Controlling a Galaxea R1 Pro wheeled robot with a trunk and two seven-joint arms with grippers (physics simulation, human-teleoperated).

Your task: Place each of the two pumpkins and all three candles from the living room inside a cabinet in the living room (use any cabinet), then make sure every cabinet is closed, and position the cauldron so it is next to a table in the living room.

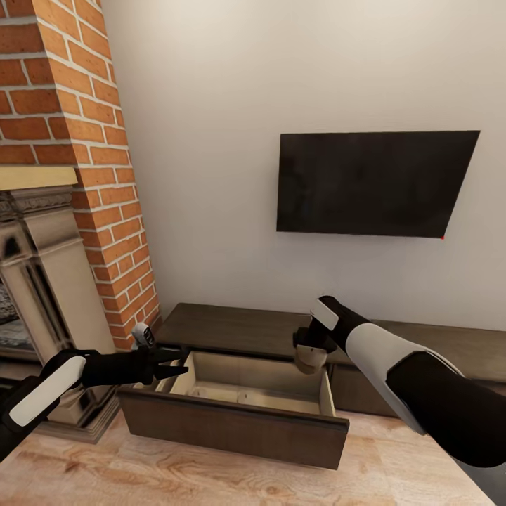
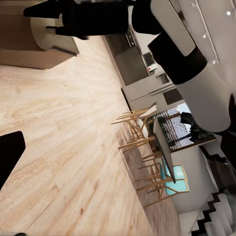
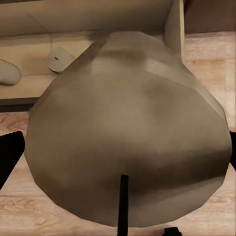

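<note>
While the cabinet (image 1: 232,411) drawer stands open, the right gripper (image 1: 310,356) grips a beige candle (image 3: 128,132) over its right edge; left gripper (image 1: 169,365) jaws spread, empty.

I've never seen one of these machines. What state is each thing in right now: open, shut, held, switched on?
Drawer of the long dark brown wooden cabinet: pulled open.
Beige rounded candle: held above the open drawer.
Right pincer: shut on the beige rounded candle.
Left pincer: open, holding nothing, by the drawer's left end.
Two more beige candles: lying inside the drawer.
Black flat wall screen: dark.
</note>
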